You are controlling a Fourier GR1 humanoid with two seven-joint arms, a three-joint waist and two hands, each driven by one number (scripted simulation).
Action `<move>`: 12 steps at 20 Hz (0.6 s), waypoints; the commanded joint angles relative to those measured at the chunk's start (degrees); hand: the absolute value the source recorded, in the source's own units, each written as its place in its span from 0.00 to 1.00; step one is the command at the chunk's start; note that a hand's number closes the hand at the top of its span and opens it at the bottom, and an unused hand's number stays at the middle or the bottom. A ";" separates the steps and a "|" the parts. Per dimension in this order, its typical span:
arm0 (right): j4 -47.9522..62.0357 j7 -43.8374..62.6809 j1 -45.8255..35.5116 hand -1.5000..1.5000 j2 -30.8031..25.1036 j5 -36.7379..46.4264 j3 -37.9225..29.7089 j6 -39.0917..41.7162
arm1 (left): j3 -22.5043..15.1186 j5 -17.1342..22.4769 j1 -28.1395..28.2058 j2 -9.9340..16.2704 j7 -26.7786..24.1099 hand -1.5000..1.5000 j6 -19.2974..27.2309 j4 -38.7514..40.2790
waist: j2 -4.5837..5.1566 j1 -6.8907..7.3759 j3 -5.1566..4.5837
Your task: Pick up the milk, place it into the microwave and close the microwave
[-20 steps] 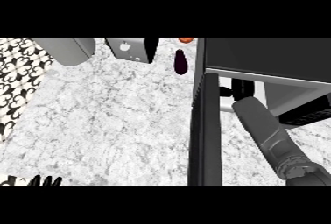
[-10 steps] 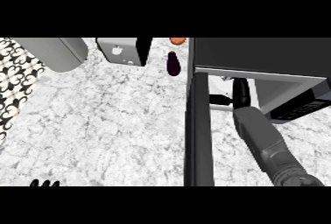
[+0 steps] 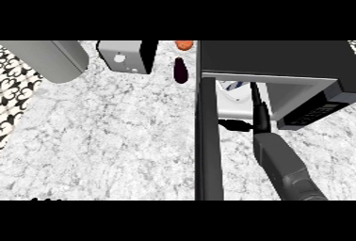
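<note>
- Milk carton (image 3: 233,88) sits inside the open microwave (image 3: 278,59), only a white-and-blue corner of it showing at the front of the cavity.
- Right hand (image 3: 257,101) reaches into the cavity beside the carton; its fingers are in view below the microwave's top edge, and they are apart, not clamped on the carton.
- Microwave door (image 3: 208,141) stands wide open, edge-on, running down the marble counter (image 3: 104,136) just left of the right forearm.
- Left hand shows only as dark fingertips (image 3: 42,199) at the lower left edge, too little to judge.
- Judgement: the placing step looks nearly done. To do it well, set the carton upright and well back from the sill, free the fingers fully, draw the arm straight out clear of the door, then swing the door shut.
</note>
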 commanded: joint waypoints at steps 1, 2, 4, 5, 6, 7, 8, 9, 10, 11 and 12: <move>-0.72 -5.65 4.20 0.00 0.86 -1.29 -0.97 3.98 | -0.83 -0.35 0.99 -0.94 1.58 0.00 1.17 -1.19 | -0.52 -1.28 -0.07; -1.15 -9.17 7.19 0.00 1.07 -1.43 -1.09 4.51 | 0.62 0.21 1.52 0.17 0.46 0.00 -0.04 -0.40 | -0.56 -1.37 -0.07; -1.31 -9.66 8.87 0.00 1.38 -1.04 -0.45 5.48 | 0.03 0.10 3.66 0.33 3.27 0.00 1.34 -4.48 | -0.81 -1.84 -0.09; -1.50 -11.09 9.42 0.00 1.11 -1.47 -0.88 7.01 | 1.40 1.23 3.72 1.37 1.06 0.00 -1.16 -2.06 | -0.71 -1.53 -0.08; -2.61 -10.47 11.30 0.00 0.15 -1.29 -0.03 10.27 | 0.45 -0.71 4.73 0.52 -0.64 0.00 -1.05 -0.41 | -1.18 -2.47 -0.17; -2.17 -8.20 8.04 0.00 1.63 -1.92 -0.76 8.49 | 0.37 -0.58 0.43 -0.35 0.18 0.00 -1.06 2.60 | -0.85 -1.99 -0.14; -2.79 -8.92 10.55 0.00 1.48 -0.52 1.19 10.95 | 1.09 1.14 -0.82 0.17 5.58 0.00 1.04 -2.59 | -1.06 -2.79 -0.16; -3.78 -9.63 10.64 0.00 0.11 -1.59 0.24 12.21 | -0.32 -0.50 3.13 0.48 2.19 0.00 -1.05 -1.81 | -1.09 -2.39 -0.15; -5.02 -12.82 14.62 0.00 3.27 -1.23 1.30 12.90 | -1.13 -1.77 2.60 -0.65 2.28 0.00 0.33 -0.97 | -1.41 -3.24 -0.21; -4.49 -11.71 15.31 0.00 0.91 -0.36 2.33 16.63 | -2.93 -4.01 -3.49 -3.08 4.97 0.00 3.34 1.03 | -1.23 -3.63 -0.20; -6.72 -10.77 16.37 0.00 1.97 -1.02 2.46 16.31 | -2.65 -4.27 0.92 -1.19 4.09 0.00 1.85 -1.58 | -1.51 -3.59 -0.24</move>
